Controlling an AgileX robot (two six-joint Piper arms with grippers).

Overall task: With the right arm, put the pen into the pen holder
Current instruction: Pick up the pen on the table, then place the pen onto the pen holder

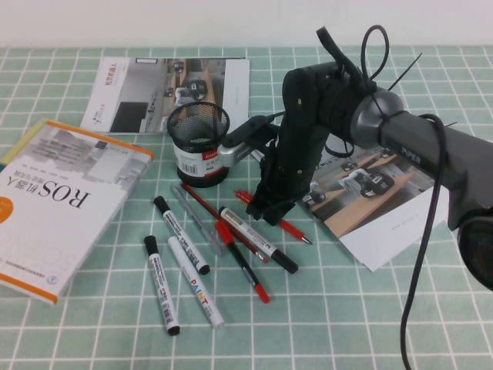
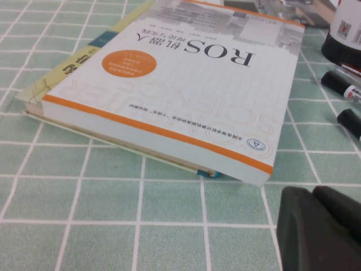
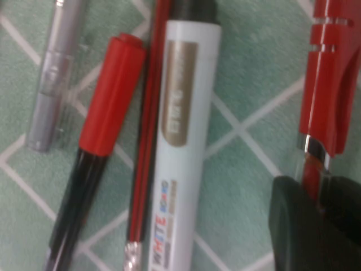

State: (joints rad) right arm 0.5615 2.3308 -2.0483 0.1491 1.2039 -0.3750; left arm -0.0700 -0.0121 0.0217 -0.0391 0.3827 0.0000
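The all-red click pen [image 1: 293, 229] lies on the green checked cloth to the right of the pile of pens. My right gripper [image 1: 266, 213] is down on its middle. In the right wrist view the pen's red barrel [image 3: 330, 96] runs in between the two black fingers [image 3: 293, 226], which are shut on it. The black mesh pen holder [image 1: 199, 143] stands upright just left of the right arm; its label also shows in the left wrist view [image 2: 345, 28]. My left gripper [image 2: 316, 197] is shut and empty, low over the cloth beside the book's corner.
A white marker [image 1: 246, 231], a thin red pencil, a black-barrelled pen with red ends [image 1: 245, 266], a grey pen [image 1: 196, 217] and other markers [image 1: 181, 235] lie beside the gripper. A ROS book [image 1: 54, 200] lies at left; brochures lie at the back [image 1: 166, 92] and right [image 1: 385, 202].
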